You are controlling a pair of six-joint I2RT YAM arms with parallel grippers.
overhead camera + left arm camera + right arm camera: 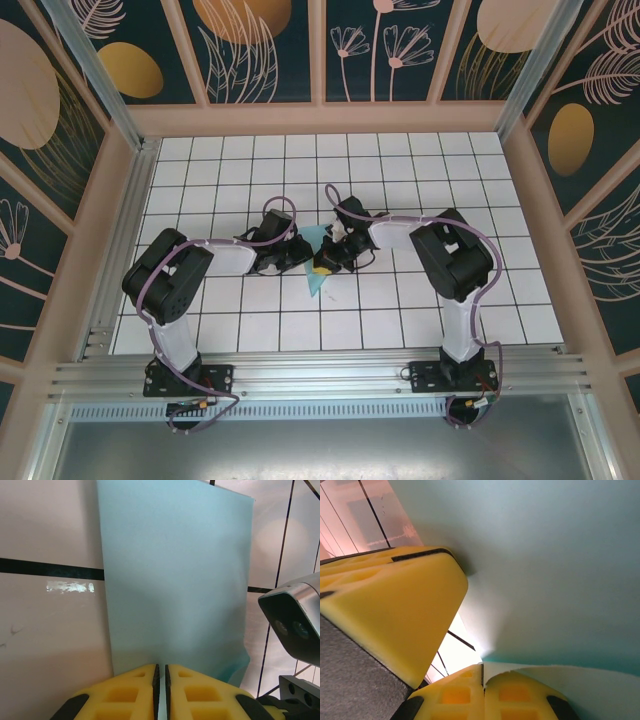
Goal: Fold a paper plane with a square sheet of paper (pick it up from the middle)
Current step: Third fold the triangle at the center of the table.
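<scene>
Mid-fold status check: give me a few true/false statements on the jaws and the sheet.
1. The left gripper has its jaws shut on an edge of the sheet of paper. False: they are partly open.
2. The right gripper has its jaws open, clear of the sheet. False: they are shut on the sheet.
3. The sheet is white. False: it is light turquoise.
4. Both grippers meet over the middle of the gridded table. True.
</scene>
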